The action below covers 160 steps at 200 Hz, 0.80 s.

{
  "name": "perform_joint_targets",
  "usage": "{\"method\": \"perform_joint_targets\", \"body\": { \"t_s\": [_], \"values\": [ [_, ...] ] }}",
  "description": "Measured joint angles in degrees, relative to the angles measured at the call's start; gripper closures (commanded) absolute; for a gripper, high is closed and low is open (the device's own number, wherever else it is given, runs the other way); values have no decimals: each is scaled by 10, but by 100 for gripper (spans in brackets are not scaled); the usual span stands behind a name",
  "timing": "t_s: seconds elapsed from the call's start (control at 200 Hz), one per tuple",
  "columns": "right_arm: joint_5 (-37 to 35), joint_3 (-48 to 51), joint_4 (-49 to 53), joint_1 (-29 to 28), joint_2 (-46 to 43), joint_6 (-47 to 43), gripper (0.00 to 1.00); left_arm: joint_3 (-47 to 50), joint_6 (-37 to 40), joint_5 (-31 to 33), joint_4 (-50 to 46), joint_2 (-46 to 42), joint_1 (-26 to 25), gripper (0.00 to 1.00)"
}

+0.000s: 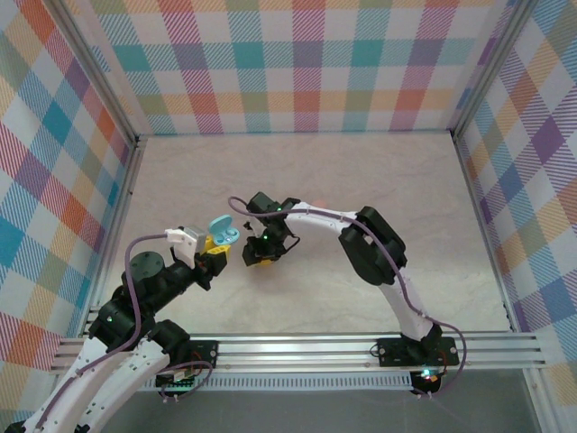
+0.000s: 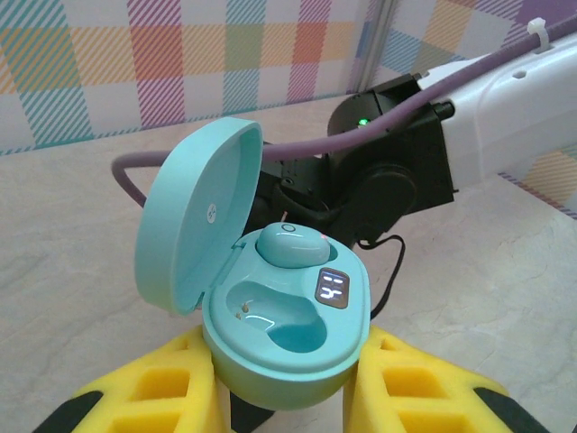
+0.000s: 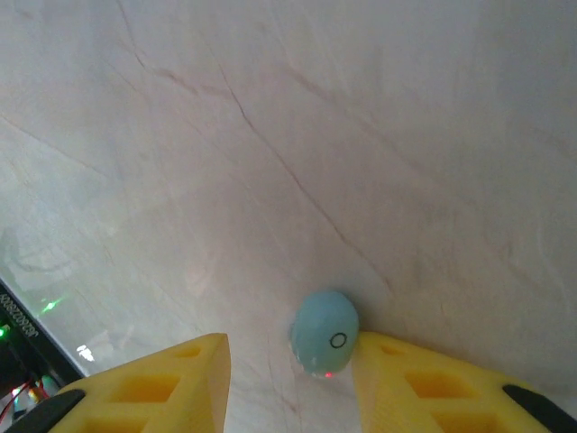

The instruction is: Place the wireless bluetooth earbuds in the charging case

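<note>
The left gripper [image 2: 287, 372] is holding the light blue charging case [image 2: 287, 347] up in front of its wrist camera, its yellow fingers [image 2: 171, 379] pressing in on either side of the base. The lower part of the case is hiding behind its own rim, so the exact contact line is not showing. The lid [image 2: 194, 216] is standing open, hinged back to the left. One light blue earbud [image 2: 288, 245] is sitting in the far well, next to a small lit display whose digits are hard to read, while the near well [image 2: 279, 325] is lying bare. Behind the case the black wrist of the right arm [image 2: 388, 180] is blocking part of the table, with a purple cable looping past it. From above, the case [image 1: 223, 231] is showing as a small blue patch just left of the right gripper [image 1: 257, 251], and its contents are too small to make out there. The right gripper [image 3: 287, 361] is pointing down at the marbled table [image 3: 270, 135] with its jaws standing wide apart and gripping nothing. A second light blue earbud [image 3: 325, 343] is lying on the table between the fingers, close against the right-hand one in that view — whether it is touching the foam cannot be told. The fingers are being cut off by the bottom edge of that picture.
</note>
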<state>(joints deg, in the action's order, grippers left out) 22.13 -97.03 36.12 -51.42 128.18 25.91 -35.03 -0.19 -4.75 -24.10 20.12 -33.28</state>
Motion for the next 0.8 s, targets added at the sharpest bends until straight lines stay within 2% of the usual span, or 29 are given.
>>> {"method": "perform_joint_targets", "body": {
  "t_s": [0.8],
  "values": [
    [-20,-19,12,1,7,-30,60,0,5,-1,0,0,0,81]
  ]
}}
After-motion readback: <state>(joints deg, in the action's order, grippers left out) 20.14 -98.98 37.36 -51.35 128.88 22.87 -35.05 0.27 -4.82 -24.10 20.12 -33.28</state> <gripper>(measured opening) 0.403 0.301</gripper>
